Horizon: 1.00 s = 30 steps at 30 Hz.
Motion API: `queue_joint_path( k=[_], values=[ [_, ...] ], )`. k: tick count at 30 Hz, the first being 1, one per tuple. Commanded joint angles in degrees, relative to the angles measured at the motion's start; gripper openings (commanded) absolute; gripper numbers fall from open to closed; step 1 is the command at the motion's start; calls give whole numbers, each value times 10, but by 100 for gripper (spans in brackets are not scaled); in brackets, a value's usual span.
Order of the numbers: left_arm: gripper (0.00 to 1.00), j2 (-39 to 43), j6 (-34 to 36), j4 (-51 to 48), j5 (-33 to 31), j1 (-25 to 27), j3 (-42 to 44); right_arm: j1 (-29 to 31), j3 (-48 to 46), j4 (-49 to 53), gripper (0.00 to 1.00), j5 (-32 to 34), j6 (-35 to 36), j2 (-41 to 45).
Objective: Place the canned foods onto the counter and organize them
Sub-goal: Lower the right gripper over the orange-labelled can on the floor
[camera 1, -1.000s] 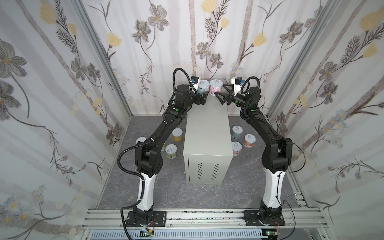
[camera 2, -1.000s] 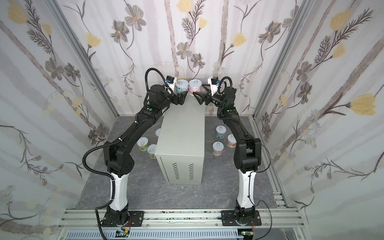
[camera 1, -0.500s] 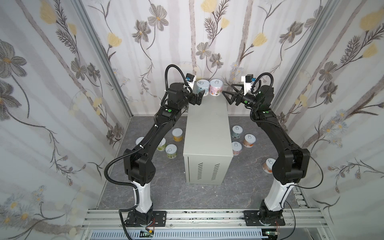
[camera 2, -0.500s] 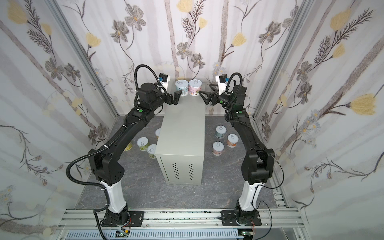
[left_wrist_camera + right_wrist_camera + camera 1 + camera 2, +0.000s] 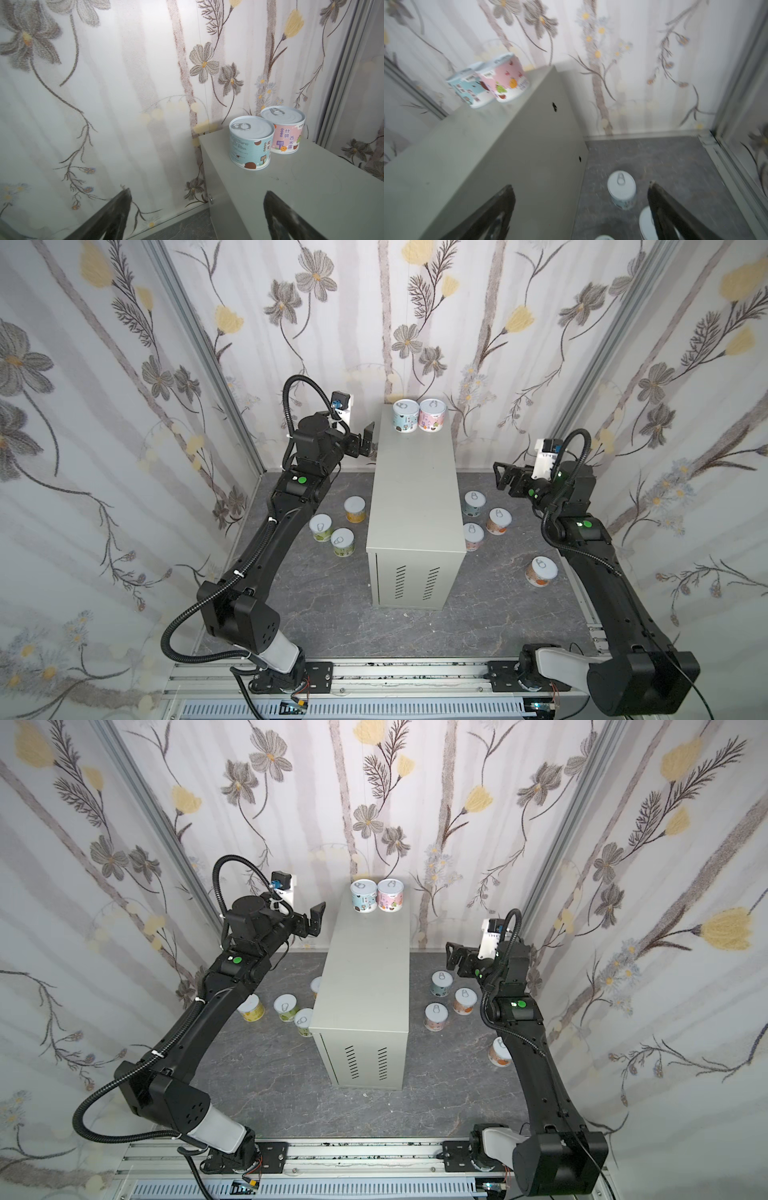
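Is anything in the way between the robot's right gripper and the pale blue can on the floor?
No, nothing visible blocks it. The right gripper hangs open in the air, and the pale blue can stands on the floor lower down, beside the counter. Only air lies between them.

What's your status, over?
Left gripper, right gripper: jaws open, empty. Blue can, pink can on counter; eight cans on floor. Nothing in the way.

Two cans [image 5: 406, 418] on counter [image 5: 415, 489], others [image 5: 355, 509] — floor [image 5: 332, 605]
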<state>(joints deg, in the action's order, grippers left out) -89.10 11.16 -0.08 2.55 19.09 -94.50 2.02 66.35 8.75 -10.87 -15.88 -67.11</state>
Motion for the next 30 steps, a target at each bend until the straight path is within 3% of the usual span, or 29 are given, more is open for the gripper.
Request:
queue_joint_path(
  k=[1,6,12,20,24,30],
  values=[
    [100,26,-8,38,-7,-9,36,-12,-58,86,100,55,-58,45],
    [100,44,-10,33,-2,-16,64,-35,-138,122,100,79,-97,86],
    [100,56,-9,21,5,-17,80,-52,-154,251,100,176,-127,104],
    [100,61,-13,6,8,-18,92,-103,-222,349,100,222,-221,194],
    [100,64,-16,11,8,-19,104,-141,-250,347,100,216,-214,204],
    [100,70,-16,9,1,-21,119,-182,-257,305,100,153,-181,174]
  ],
)
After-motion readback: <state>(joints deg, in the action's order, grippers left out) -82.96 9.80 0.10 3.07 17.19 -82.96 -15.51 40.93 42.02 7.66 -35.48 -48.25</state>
